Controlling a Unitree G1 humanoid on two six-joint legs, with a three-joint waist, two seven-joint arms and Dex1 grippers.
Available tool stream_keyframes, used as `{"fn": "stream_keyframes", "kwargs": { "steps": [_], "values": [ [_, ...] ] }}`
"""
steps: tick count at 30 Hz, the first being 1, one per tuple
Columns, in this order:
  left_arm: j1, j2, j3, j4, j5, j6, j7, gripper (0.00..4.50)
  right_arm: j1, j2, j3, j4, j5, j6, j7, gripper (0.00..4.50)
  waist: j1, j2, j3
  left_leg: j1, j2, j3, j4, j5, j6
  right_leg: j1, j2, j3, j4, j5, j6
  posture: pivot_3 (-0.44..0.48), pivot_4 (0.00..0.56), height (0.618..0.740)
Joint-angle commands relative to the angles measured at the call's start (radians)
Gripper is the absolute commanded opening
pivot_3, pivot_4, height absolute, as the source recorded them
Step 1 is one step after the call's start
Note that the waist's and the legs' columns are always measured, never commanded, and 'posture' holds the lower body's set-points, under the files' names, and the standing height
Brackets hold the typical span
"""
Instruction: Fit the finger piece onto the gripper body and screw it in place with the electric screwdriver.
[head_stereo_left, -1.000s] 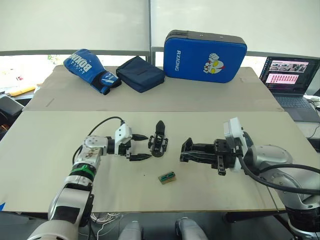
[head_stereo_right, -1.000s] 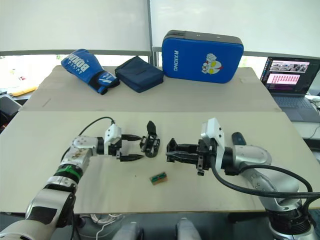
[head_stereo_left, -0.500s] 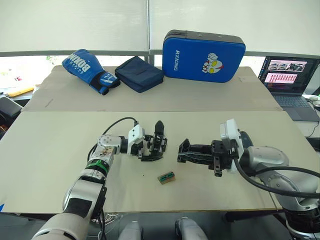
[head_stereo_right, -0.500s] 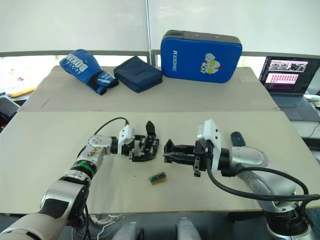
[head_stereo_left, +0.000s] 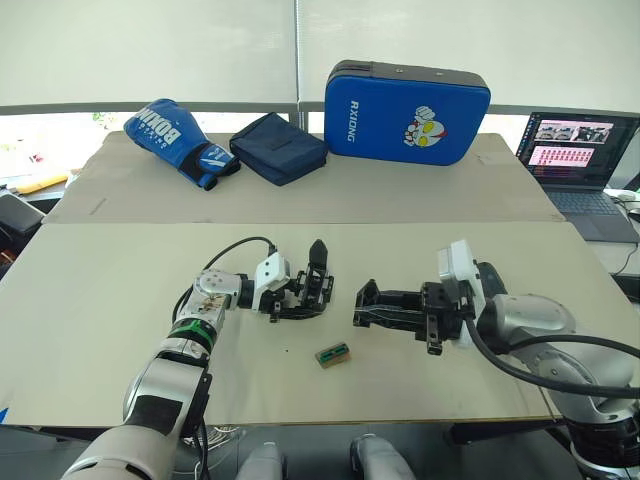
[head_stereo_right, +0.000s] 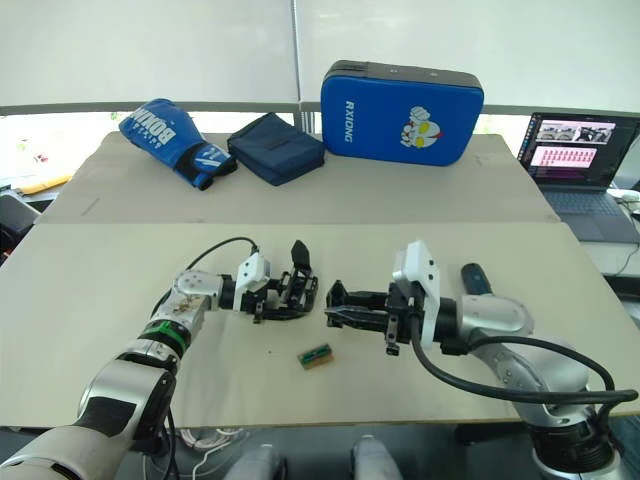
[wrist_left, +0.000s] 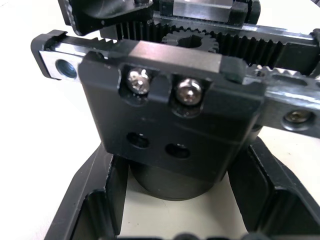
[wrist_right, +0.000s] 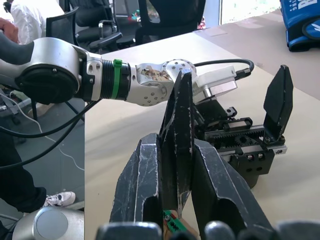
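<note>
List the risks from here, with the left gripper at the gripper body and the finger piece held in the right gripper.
1. The left gripper brackets the gripper body at its round base; a loose hold might let it tip.
2. The right gripper pinches the finger piece by its flat sides, so it may twist when pressed on.
3. The small green-and-tan block lies nearby and may get knocked.

The long dark grey-black cylindrical electric screwdriver lies mostly hidden behind the right arm. The open black laptop is cut off at the frame edge.
</note>
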Motion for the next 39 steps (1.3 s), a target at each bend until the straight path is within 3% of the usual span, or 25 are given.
{"fn": "stream_keyframes", "kwargs": {
  "steps": [1, 11, 19, 39],
  "values": [
    [-0.009, 0.002, 0.002, -0.024, 0.01, -0.02, 0.006, 2.3, -0.068, 0.052, 0.032, 0.03, -0.046, -0.054, -0.029, 0.4, 0.0, 0.0, 0.0, 0.0, 0.0, 0.0, 0.0, 0.0, 0.0, 0.0, 0.0, 0.0, 0.0, 0.0, 0.0, 0.0, 0.15, 0.74],
    [0.002, -0.012, -0.002, -0.027, 0.03, -0.041, 0.047, 2.3, -0.218, 0.217, 0.196, 0.269, -0.273, -0.189, -0.065, 0.4, 0.003, 0.0, 0.0, 0.0, 0.0, 0.0, 0.001, 0.0, 0.0, 0.0, 0.0, 0.0, 0.001, 0.0, 0.0, 0.0, 0.15, 0.74],
    [0.015, -0.007, -0.002, -0.022, 0.039, -0.048, 0.06, 2.3, -0.256, 0.298, 0.231, 0.354, -0.335, -0.233, -0.052, 0.4, 0.002, 0.0, 0.0, 0.001, 0.0, 0.0, 0.001, 0.0, 0.0, 0.001, 0.0, 0.0, 0.002, 0.0, 0.0, 0.0, 0.15, 0.74],
    [0.035, -0.004, -0.005, -0.031, 0.043, -0.042, 0.057, 2.3, -0.224, 0.303, 0.261, 0.423, -0.424, -0.254, -0.007, 0.4, 0.0, 0.001, 0.0, 0.003, 0.0, -0.001, 0.001, 0.0, 0.0, 0.002, 0.0, 0.0, 0.002, 0.0, -0.001, 0.0, 0.15, 0.74]
  ]
}}
